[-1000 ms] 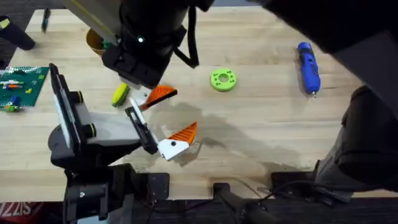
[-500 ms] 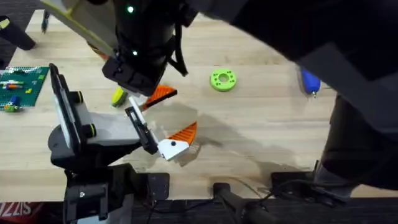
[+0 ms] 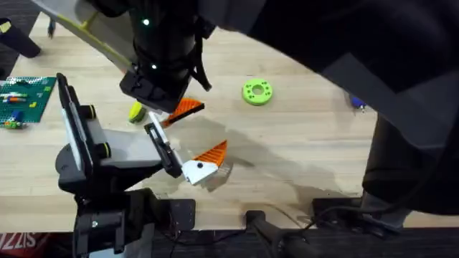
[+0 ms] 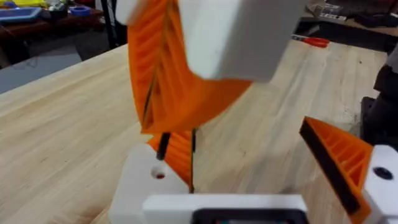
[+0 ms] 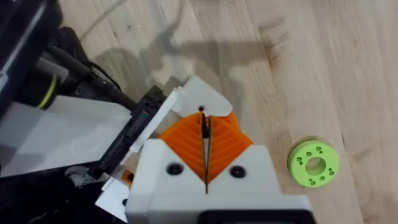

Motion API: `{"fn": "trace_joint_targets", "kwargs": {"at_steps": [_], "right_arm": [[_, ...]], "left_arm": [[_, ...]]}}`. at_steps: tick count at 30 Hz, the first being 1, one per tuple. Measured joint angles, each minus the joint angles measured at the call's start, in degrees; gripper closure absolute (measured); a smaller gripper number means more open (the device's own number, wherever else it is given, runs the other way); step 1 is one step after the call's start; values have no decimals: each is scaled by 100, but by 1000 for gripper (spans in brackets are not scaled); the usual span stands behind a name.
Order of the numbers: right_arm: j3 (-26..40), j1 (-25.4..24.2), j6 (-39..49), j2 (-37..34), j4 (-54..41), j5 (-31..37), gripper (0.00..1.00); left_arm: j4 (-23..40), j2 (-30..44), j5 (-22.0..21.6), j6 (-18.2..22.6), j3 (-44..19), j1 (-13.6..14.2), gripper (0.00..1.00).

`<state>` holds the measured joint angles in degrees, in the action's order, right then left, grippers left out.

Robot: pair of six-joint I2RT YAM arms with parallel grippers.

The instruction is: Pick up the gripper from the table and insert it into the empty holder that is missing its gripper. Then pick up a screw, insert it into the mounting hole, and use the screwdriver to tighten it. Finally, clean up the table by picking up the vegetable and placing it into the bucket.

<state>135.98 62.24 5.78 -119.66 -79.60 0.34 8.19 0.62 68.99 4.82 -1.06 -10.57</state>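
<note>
Two tools: right tool (image 5: 205, 134) clamped on screw (image 4: 163, 144) above holder (image 4: 142, 183); left tool (image 4: 249, 168) spread apart.

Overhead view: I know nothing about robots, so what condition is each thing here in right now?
left gripper: open, fingers spread wide.
right gripper: shut on what looks like a thin dark screw, held over a left finger's hole.
vegetable: lying on the table, not in a bucket.
screwdriver: on the table, mostly hidden under the arm.
green ring: lying flat, untouched.
</note>
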Motion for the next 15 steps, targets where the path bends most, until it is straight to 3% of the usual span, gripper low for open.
{"fn": "trace_joint_targets", "kwargs": {"at_steps": [15], "right_arm": [[2,0,2,-58,3,0,995]], "left_arm": [[0,0,-2,0,0,0,15]]}}
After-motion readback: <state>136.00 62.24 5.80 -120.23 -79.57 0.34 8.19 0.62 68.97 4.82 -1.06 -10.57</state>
